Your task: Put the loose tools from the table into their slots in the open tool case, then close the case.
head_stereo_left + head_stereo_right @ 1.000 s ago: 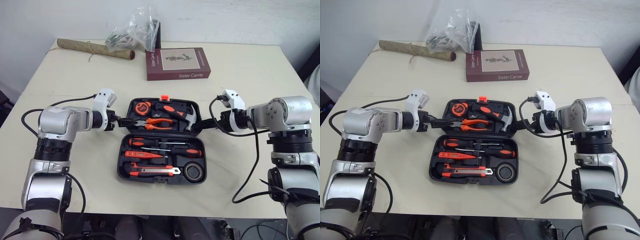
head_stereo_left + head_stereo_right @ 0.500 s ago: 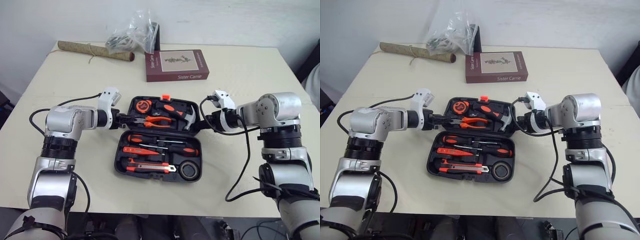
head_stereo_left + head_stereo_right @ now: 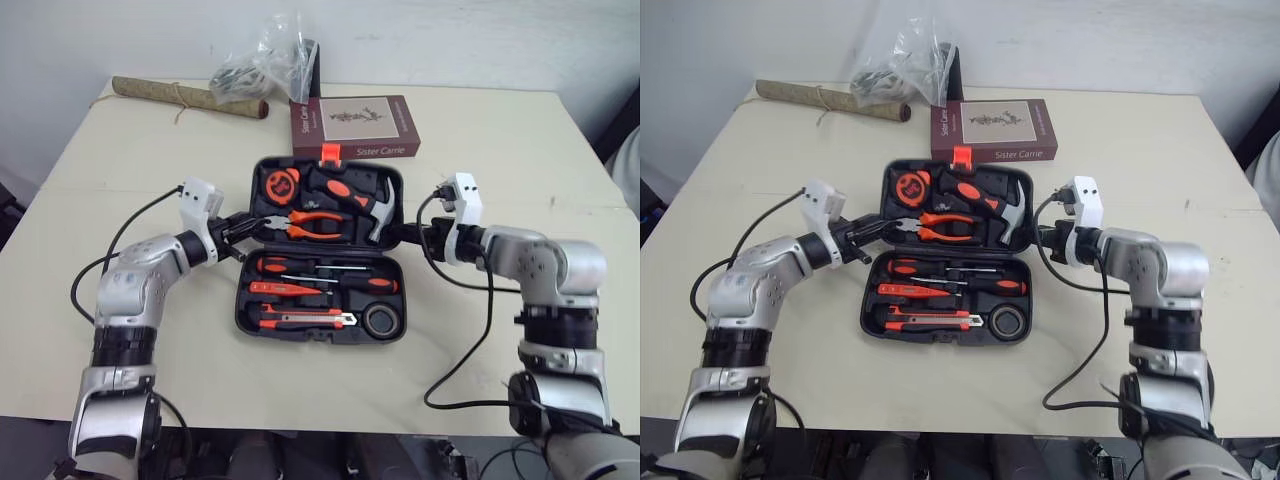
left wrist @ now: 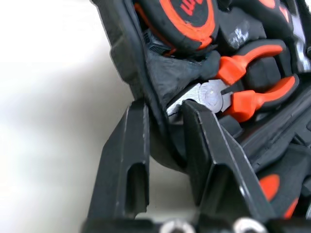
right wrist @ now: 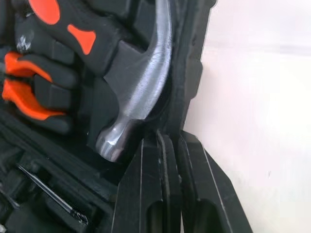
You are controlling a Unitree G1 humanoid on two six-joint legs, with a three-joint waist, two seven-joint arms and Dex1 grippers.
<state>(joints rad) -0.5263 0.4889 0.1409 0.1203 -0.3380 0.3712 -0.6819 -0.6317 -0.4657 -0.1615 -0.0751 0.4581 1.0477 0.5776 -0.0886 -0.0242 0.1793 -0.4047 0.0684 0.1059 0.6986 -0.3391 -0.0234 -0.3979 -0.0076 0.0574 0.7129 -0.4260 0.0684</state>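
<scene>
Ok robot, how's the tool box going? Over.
Left gripper and right gripper each shut on a side rim of the black plastic tool case lid. Lid open, tools slotted. Maroon book close behind lid.

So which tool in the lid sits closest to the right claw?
The hammer: its steel head lies just inside the lid edge the right claw pinches; pliers and tape measure lie further left.

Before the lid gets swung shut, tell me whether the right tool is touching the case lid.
Touching. The right wrist view shows the right tool closed on the rim of the case lid, with both fingers pressed against it.
</scene>
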